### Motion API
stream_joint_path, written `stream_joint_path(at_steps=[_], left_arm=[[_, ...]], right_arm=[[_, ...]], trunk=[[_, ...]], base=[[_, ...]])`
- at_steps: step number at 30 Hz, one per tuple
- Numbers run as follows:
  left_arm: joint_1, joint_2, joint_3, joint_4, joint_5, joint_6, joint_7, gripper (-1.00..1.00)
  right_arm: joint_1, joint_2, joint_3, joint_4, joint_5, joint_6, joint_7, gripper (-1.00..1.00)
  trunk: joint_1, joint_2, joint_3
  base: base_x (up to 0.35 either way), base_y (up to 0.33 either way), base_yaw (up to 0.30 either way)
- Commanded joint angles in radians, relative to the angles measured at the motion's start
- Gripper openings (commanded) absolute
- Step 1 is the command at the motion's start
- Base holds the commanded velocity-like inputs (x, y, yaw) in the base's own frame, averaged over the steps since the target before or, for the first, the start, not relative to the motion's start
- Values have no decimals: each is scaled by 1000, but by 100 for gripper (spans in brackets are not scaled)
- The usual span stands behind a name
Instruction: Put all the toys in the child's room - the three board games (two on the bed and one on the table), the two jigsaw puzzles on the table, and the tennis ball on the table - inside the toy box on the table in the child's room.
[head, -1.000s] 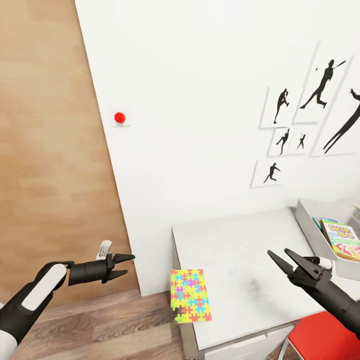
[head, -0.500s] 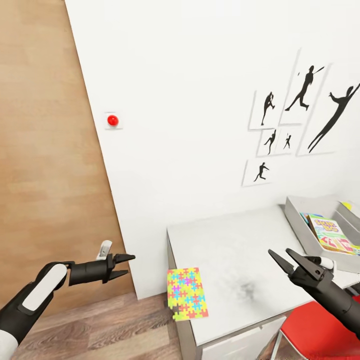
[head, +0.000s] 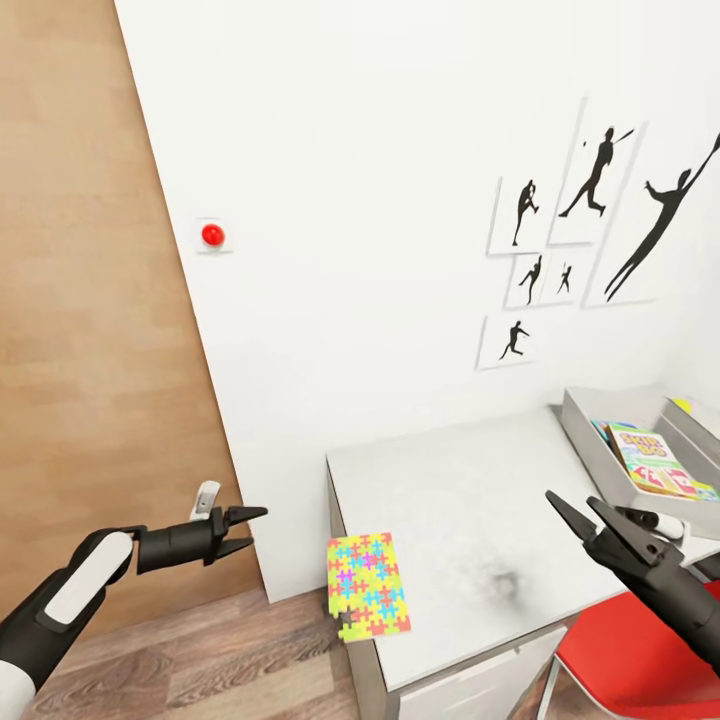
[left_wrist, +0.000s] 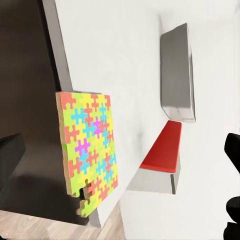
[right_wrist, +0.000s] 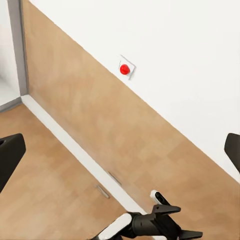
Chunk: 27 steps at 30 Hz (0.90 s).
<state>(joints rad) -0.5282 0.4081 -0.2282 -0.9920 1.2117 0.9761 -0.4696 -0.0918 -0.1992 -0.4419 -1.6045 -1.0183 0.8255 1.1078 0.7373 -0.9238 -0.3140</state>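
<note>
Both tools, left tool (head: 245, 530) and right tool (head: 578, 515), hang open and empty, since the puzzle (head: 367, 586) overhangs the table (head: 450, 500) edge at lower centre, awaiting pickup

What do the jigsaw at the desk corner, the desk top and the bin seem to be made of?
Jigsaw puzzle: looks like thick matte card, its brown edge showing in the left wrist view. Table top: pale, faintly mottled stone or laminate, low sheen. Toy box: thin, plain grey walls, probably plastic.
</note>
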Motion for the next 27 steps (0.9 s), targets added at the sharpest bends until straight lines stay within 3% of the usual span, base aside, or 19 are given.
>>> stream_joint_path(at_steps=[1, 17, 23, 25, 27], left_arm=[[-1, 1, -2, 2, -3, 0, -11, 100], [-1, -2, -3, 38, -3, -9, -38, 100], [-1, -5, -9, 41, -3, -43, -39, 100], [-1, -7, -10, 41, -6, -47, -38, 100], [-1, -8, -10, 41, -23, -50, -39, 100]], right_arm=[[-1, 0, -1, 0, -3, 5, 3, 100], [-1, 1, 1, 0, -2, -3, 9, 100], [-2, -10, -12, 0, -2, 54, 7, 100], [-1, -10, -60, 0, -4, 120, 8, 100], [-1, -4, -153, 0, -8, 184, 11, 100]], trunk=[[4, -8, -4], [65, -120, -55], [88, -162, -73], [96, -176, -80], [104, -190, -86]], base=[[0, 0, -1], [0, 0, 0], [0, 0, 0], [0, 0, 0], [0, 0, 0]])
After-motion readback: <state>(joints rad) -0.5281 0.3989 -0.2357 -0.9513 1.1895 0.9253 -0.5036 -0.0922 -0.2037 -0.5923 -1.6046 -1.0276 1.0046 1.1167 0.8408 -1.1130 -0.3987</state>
